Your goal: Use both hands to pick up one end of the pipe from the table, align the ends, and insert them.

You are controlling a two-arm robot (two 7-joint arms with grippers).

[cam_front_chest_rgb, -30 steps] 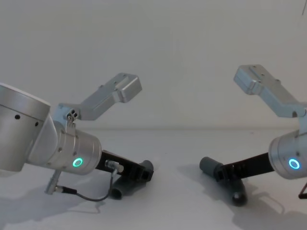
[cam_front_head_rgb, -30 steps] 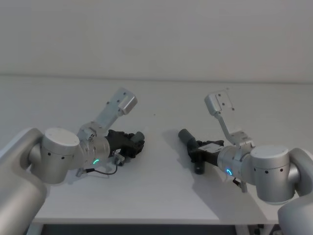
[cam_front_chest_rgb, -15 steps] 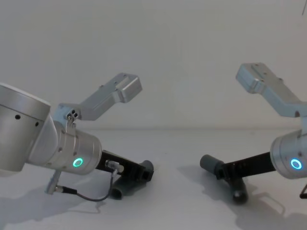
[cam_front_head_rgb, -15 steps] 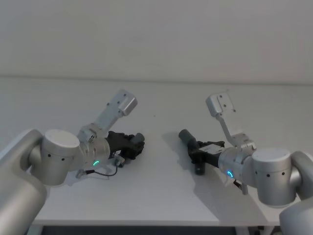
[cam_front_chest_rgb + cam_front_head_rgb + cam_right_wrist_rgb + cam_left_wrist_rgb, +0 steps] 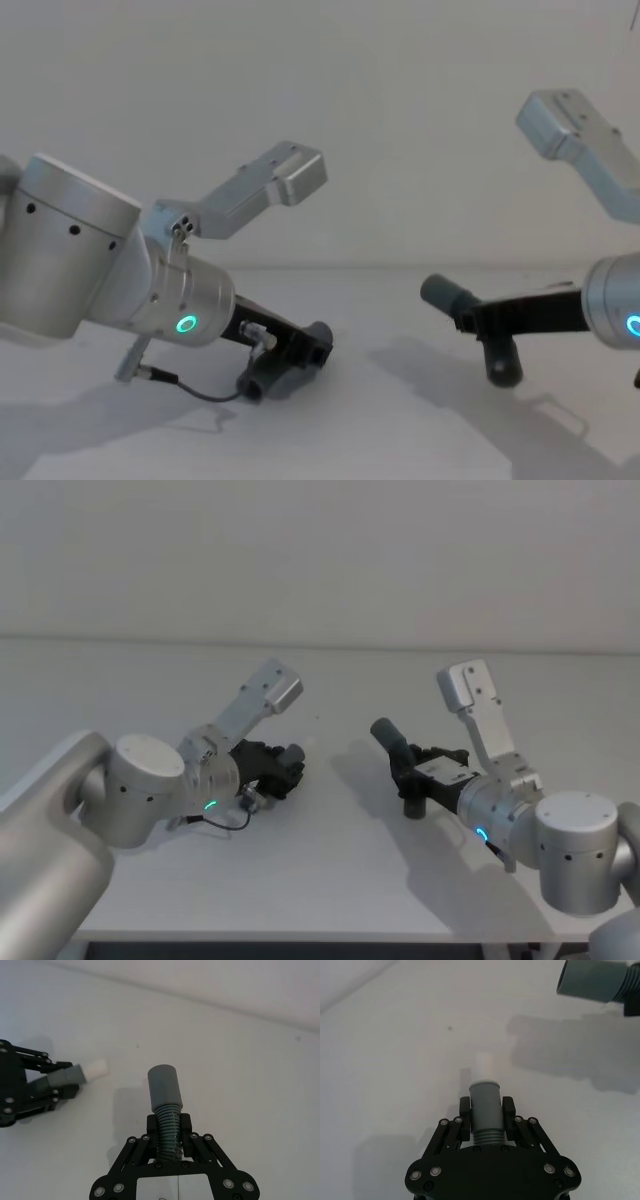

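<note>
In the head view the left end effector (image 5: 283, 772) is clenched on the left piece (image 5: 293, 754) of the pipe, low over the table (image 5: 330, 880). The right end effector (image 5: 408, 772) grasps the right piece (image 5: 388, 736), and the two are well apart. In the left wrist view the jaws close on the collar (image 5: 485, 1102). The pale tip (image 5: 483, 1064) points ahead, while the other piece's open mouth (image 5: 590, 980) sits off its line. The right wrist view agrees, with the mouth forward and the tip out to one side. In the chest view the right piece hangs clear of the table and the left sits lower; I can't tell whether it touches. I'd level both, turn the wrists until tip and mouth share one axis, then close slowly and straight, gripping firmly so neither twists.
</note>
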